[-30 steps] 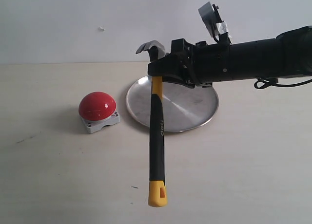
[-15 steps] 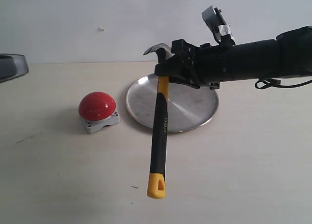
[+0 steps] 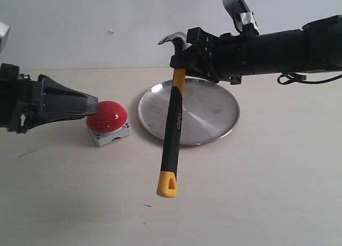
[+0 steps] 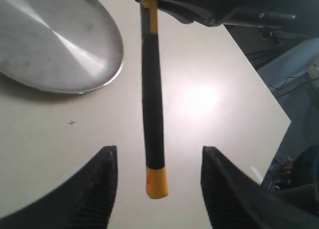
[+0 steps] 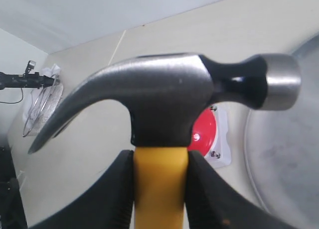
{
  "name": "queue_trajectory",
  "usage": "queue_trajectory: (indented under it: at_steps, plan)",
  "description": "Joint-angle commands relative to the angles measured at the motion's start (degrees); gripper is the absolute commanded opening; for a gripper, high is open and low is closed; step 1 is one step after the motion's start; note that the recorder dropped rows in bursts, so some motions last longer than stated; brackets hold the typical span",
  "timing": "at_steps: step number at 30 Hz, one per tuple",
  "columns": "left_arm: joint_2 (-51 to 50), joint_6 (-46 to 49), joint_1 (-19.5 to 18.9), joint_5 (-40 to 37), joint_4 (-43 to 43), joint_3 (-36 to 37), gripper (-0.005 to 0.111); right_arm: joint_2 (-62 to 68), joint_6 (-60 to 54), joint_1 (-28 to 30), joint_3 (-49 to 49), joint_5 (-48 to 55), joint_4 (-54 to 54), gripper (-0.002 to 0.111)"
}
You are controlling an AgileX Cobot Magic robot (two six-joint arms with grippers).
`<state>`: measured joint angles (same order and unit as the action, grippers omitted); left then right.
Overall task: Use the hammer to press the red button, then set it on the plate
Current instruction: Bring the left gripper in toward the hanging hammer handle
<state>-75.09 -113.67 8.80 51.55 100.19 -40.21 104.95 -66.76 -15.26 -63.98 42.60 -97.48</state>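
The hammer (image 3: 173, 123) hangs handle-down above the table in front of the plate's left side, its dark head (image 5: 164, 99) uppermost. My right gripper (image 3: 184, 64) is shut on its yellow neck just under the head. The red button (image 3: 111, 116) sits on its grey base left of the silver plate (image 3: 214, 115). Coming in from the left, my left gripper (image 3: 92, 104) covers the button's left side in the exterior view. In the left wrist view that gripper (image 4: 158, 150) is open, and the hammer's (image 4: 152, 89) yellow end shows between its fingers, some way off.
A pale wall rises behind the beige table. The table's far edge (image 4: 259, 79) shows in the left wrist view. A black cable (image 3: 299, 91) loops under the right arm. A wire rack (image 5: 42, 107) stands off beyond the table.
My left arm has come into view from the left and now overlaps the button in the exterior view. The right gripper has lifted the hammer a little, and the handle's end has swung left.
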Motion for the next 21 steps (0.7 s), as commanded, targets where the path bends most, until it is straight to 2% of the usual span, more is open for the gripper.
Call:
queue_trajectory:
  at_steps: [1, 6, 13, 21]
  plan:
    - [-4.0, -2.0, 6.2, -0.9, -0.2, -4.3, 0.053, -0.8, 0.0, -0.1, -0.9, -0.4, -2.5, 0.000]
    - [-10.4, -3.5, 9.5, -1.9, -0.2, -9.1, 0.053, -0.8, 0.4, -0.1, -0.9, 0.2, -2.5, 0.000]
    - [-18.4, -0.6, 10.1, -1.6, -0.2, -10.4, 0.053, -0.8, 0.5, -0.1, -0.9, -0.7, -2.5, 0.000]
    - [-22.0, 4.6, 11.5, -3.4, -0.2, -10.6, 0.056, -0.8, 0.5, -0.1, -0.9, -2.6, -2.5, 0.000]
